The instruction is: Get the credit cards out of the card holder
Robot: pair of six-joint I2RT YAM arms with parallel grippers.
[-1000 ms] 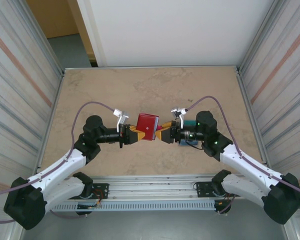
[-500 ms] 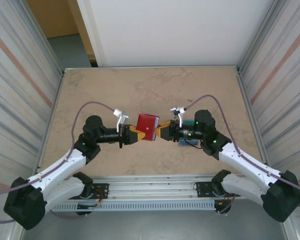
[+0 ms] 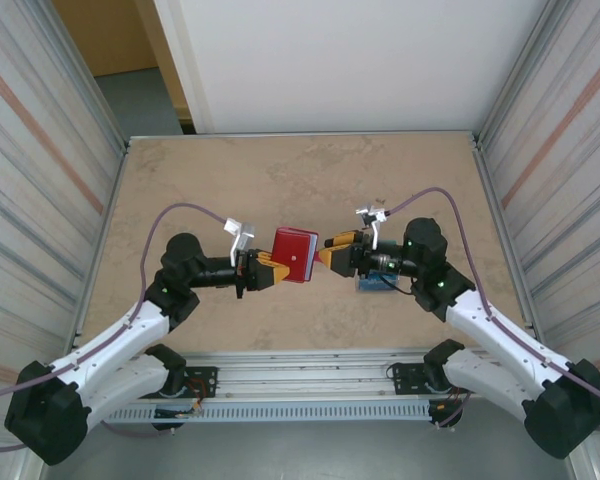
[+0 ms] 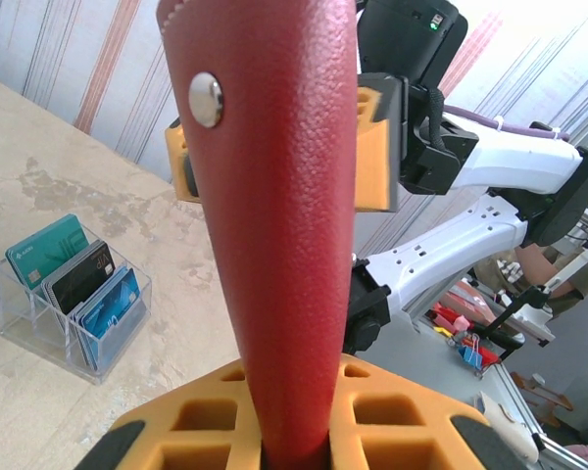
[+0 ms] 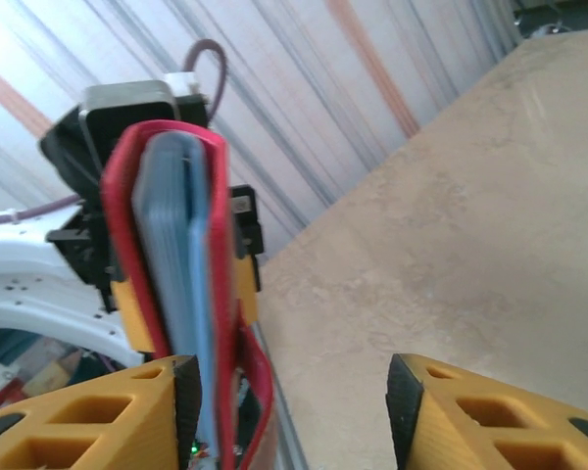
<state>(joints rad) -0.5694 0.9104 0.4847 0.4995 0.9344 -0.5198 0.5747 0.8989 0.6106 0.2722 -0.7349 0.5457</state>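
Card holder pinched by the left claw and offered open-edge-first to the right one.

At 9 o'clock of it, the left gripper (image 3: 272,269) is clamped narrow on the closed end of the red card holder (image 3: 294,254). It holds it on edge, likely so that its grey-blue pockets (image 5: 181,245) face 3 o'clock. There the right gripper (image 3: 327,258) stands wide and holds nothing. One finger (image 5: 181,387) sits just beside the holder's edge; contact cannot be told. At 4 o'clock a clear stand (image 4: 29,333) keeps teal, black and blue credit cards (image 4: 47,253). Whether any card remains in the pockets cannot be told.
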